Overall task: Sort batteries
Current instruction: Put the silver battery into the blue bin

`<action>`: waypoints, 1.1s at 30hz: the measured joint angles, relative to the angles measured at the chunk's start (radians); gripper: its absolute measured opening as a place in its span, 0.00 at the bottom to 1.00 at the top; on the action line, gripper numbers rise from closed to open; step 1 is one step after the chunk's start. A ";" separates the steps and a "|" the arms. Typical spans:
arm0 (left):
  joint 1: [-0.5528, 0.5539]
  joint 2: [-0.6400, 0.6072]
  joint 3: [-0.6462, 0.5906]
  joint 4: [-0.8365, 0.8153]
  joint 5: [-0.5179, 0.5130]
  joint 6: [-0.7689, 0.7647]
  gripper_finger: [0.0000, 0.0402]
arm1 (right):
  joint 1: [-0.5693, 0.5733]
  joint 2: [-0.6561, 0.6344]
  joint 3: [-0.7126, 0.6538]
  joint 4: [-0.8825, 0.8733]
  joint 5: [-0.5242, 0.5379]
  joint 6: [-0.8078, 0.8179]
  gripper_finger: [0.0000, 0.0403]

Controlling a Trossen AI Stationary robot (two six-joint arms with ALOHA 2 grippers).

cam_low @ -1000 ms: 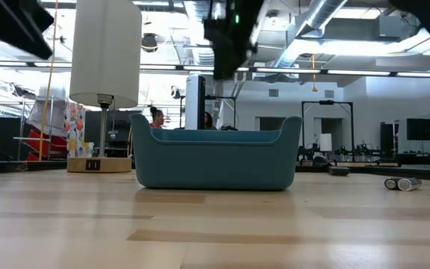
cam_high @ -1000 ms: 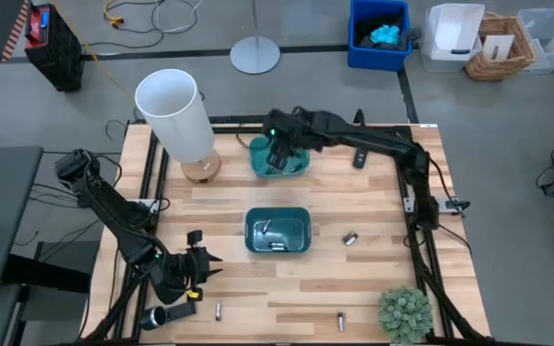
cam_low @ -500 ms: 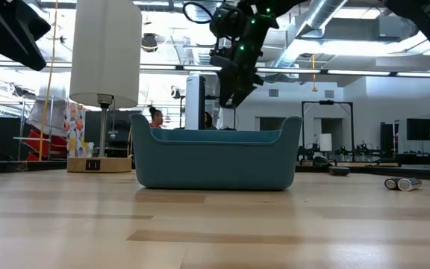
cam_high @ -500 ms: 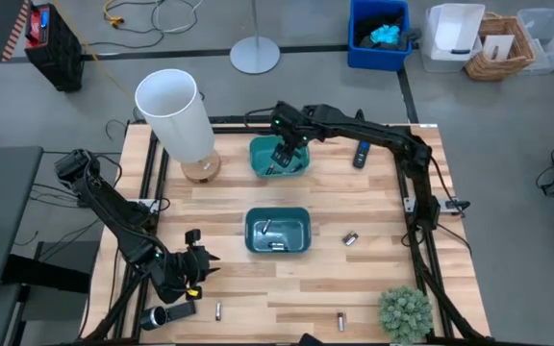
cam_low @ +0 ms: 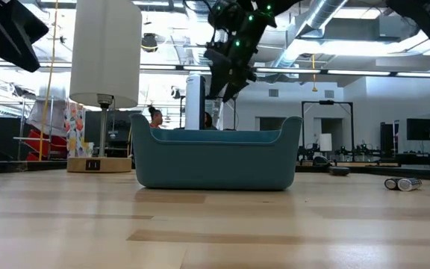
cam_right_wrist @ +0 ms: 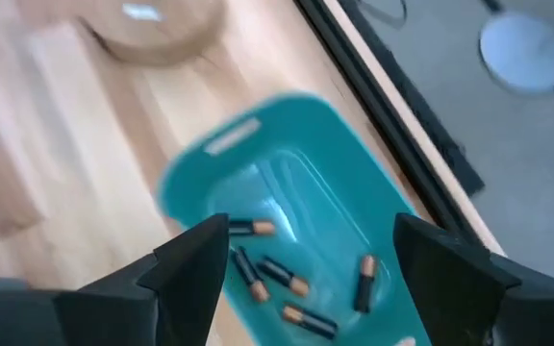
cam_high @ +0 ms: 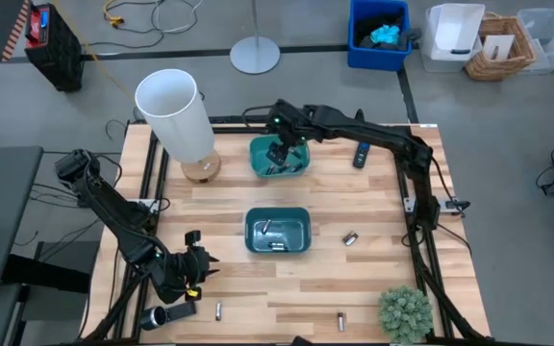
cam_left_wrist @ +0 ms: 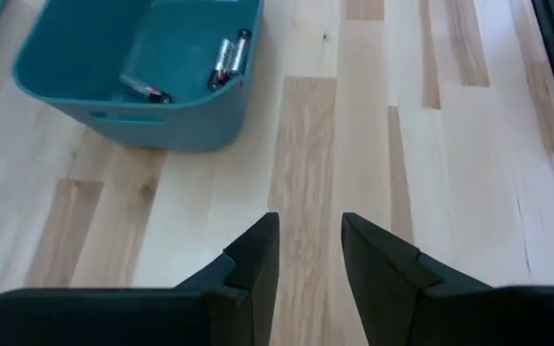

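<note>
My right gripper (cam_high: 282, 152) hangs open over the far teal bin (cam_high: 279, 165), pointing steeply down. Several batteries (cam_right_wrist: 279, 272) lie on that bin's floor (cam_right_wrist: 287, 192) beneath its fingers, and nothing is between them. The middle teal bin (cam_high: 278, 232) holds a few batteries (cam_left_wrist: 221, 60). Loose batteries lie on the table at the right (cam_high: 350, 238) and near the front edge (cam_high: 217, 310) (cam_high: 340, 320). My left gripper (cam_left_wrist: 306, 231) waits at the near left above bare wood, fingers a little apart and holding nothing.
A white lamp (cam_high: 174, 113) stands at the far left beside the far bin. A black remote-like device (cam_high: 361, 156) lies at the far right. A flashlight-like cylinder (cam_high: 160, 316) lies at the near left corner and a green plant (cam_high: 404, 312) at the near right.
My right gripper has come down a little over the far bin and has tipped. In the low view its fingers stand wider apart than before. My left arm has kept still.
</note>
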 joint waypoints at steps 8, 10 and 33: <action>0.001 0.149 0.000 0.102 0.143 0.057 0.49 | 0.150 -0.123 0.000 0.098 0.124 -0.079 0.77; -0.004 0.178 0.000 0.131 0.170 0.057 0.56 | 0.204 -0.158 0.000 0.107 0.169 -0.086 0.77; -0.166 0.290 0.002 0.321 0.169 -0.008 0.75 | 0.795 -0.229 -0.244 0.347 0.530 0.006 0.77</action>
